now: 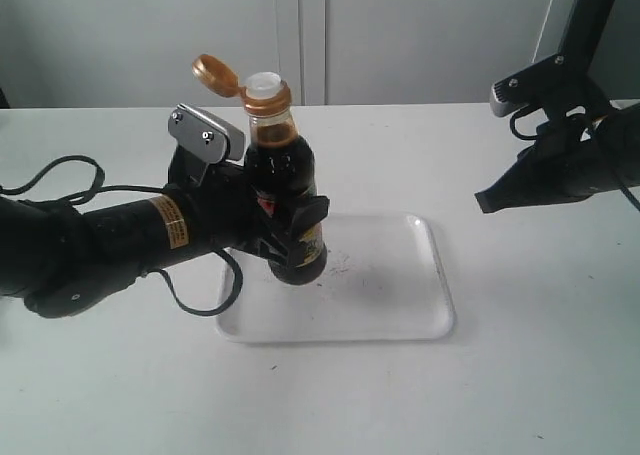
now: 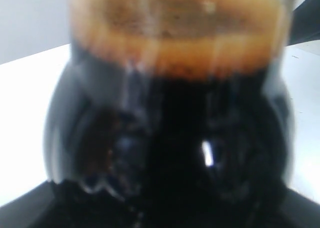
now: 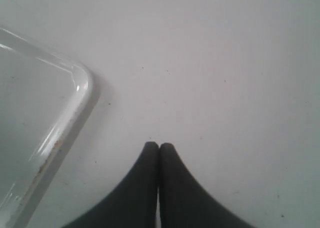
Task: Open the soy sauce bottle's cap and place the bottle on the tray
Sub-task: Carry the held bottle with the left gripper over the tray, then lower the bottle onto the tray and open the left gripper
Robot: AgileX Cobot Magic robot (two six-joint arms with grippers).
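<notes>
The soy sauce bottle [image 1: 284, 200] stands close to upright, long axis vertical, neck up, over the tray's [image 1: 420, 320] 9 o'clock side; whether its base touches the tray cannot be told. The cap [image 1: 214, 73] is flipped open and leans toward 10 o'clock from the white spout [image 1: 264, 87]. The left tool [image 1: 290, 225] is clamped around the bottle's lower body, covering most of the label. In the left wrist view the bottle [image 2: 170, 138] fills the frame as a blurred dark mass, fingers cut off. The right tool [image 3: 159, 147] has its tips pressed together, holding nothing, above the bare table [image 3: 225, 62] near the tray's corner [image 3: 80, 82], at 3 o'clock from the bottle
</notes>
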